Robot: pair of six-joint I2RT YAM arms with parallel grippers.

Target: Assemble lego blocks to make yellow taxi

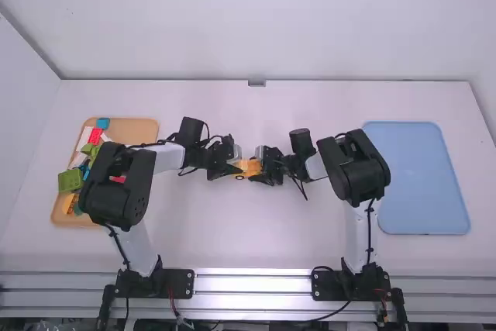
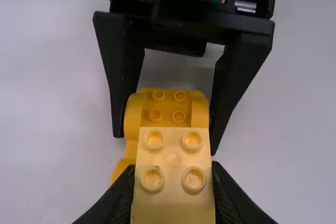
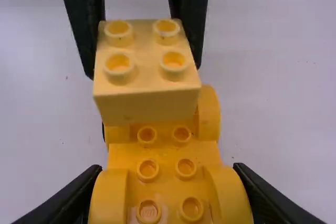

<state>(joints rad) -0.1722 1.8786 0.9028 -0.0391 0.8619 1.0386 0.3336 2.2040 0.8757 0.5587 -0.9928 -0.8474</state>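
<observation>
While the left gripper (image 1: 233,167) holds a pale-yellow, four-studded plastic block (image 3: 147,106), the right gripper (image 1: 264,170) facing it clamps a golden-yellow, studded plastic car base (image 3: 165,153), its far end apparently just below the block; contact is unclear.

Left arm (image 1: 118,187) and right arm (image 1: 358,168) reach out from their bases, then bend inward. Left hand (image 1: 235,167) and right hand (image 1: 261,168) face each other, fingertips near, midway between the arms. Both hands clamped on loads, fingers parted.
</observation>
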